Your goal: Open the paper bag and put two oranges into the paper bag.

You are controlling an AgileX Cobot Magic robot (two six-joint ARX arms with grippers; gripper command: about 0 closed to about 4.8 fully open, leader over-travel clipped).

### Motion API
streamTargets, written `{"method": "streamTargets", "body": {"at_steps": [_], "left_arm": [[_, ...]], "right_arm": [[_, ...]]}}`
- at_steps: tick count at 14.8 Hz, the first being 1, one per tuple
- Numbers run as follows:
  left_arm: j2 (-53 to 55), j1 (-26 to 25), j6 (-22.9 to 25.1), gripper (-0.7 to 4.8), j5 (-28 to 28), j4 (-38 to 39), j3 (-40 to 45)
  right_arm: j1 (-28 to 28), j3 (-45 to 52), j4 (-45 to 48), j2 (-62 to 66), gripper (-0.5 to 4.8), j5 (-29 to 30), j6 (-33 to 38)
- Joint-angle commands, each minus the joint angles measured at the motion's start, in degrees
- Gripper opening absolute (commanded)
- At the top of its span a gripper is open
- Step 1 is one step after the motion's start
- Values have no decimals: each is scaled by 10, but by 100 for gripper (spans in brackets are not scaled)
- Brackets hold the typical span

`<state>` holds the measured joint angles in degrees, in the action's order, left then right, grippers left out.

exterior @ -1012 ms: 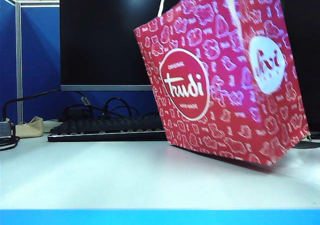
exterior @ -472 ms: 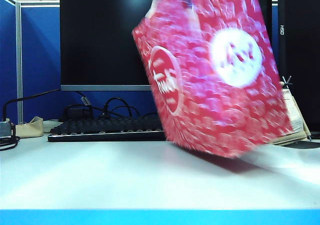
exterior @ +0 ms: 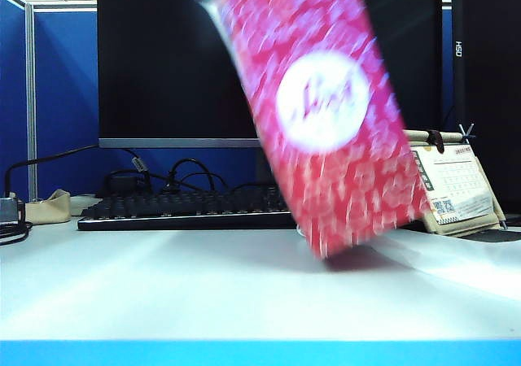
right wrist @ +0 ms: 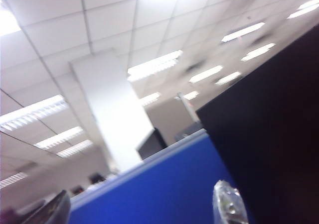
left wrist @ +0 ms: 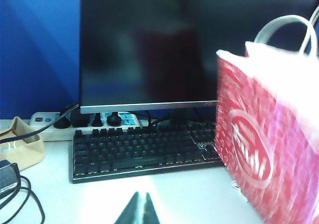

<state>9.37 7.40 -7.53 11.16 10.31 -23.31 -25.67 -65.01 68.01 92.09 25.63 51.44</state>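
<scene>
Nearest, the left hand (left wrist: 140,210) rests low over the desk (exterior: 203,293), fingertips pressed together and empty. Beyond it and off to the right side stands the paper bag (exterior: 321,122), tilted, blurred, balanced on a bottom corner. The right hand (right wrist: 142,204) points at the ceiling, fingers spread; whether it grips the bag is unclear. No oranges show.
</scene>
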Motion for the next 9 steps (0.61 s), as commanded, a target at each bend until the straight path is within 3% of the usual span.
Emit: {"method": "streamTargets", "body": {"at_steps": [1, 5, 9], "left_arm": [[0, 0, 0, -6, 5, 1, -1], [0, 0, 0, -6, 5, 4, -1], [0, 0, 0, -6, 4, 3, -1]], "right_arm": [[-1, -2, 128, 30, 366, 0, 80], [21, -1, 111, 34, 366, 50, 83], [85, -1, 23, 34, 367, 133, 85]]}}
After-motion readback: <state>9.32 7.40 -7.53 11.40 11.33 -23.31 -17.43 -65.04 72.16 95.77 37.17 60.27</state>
